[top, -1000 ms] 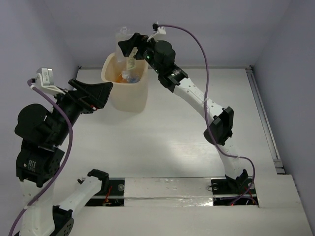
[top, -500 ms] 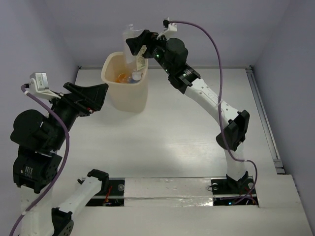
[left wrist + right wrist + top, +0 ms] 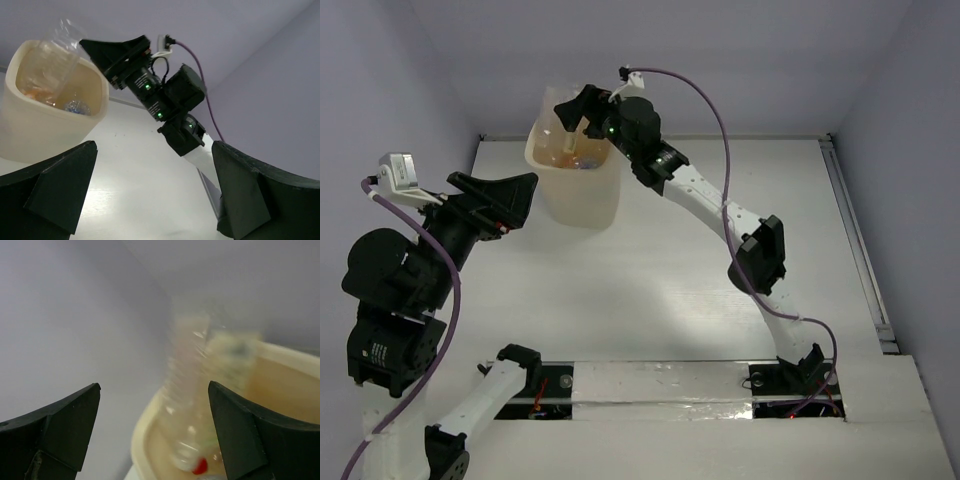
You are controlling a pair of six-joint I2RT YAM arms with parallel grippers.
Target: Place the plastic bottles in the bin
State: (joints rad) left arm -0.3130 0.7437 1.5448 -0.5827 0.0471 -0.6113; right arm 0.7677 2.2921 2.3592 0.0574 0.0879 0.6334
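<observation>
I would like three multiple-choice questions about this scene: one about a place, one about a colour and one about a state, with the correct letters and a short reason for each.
1. Where does the bin stand on the table?
A. far side, towards the left
B. far right corner
C. near edge, between the arms

2. What colour is the bin?
A. blue
B. cream
C. black

3. How is the left gripper?
A. shut on a bottle
B. shut, empty
C. open, empty

Answers:
1 A, the top view shows it at the far edge, left of centre.
2 B, its walls look pale cream in every view.
3 C, its jaws stand wide apart with nothing between them.
</observation>
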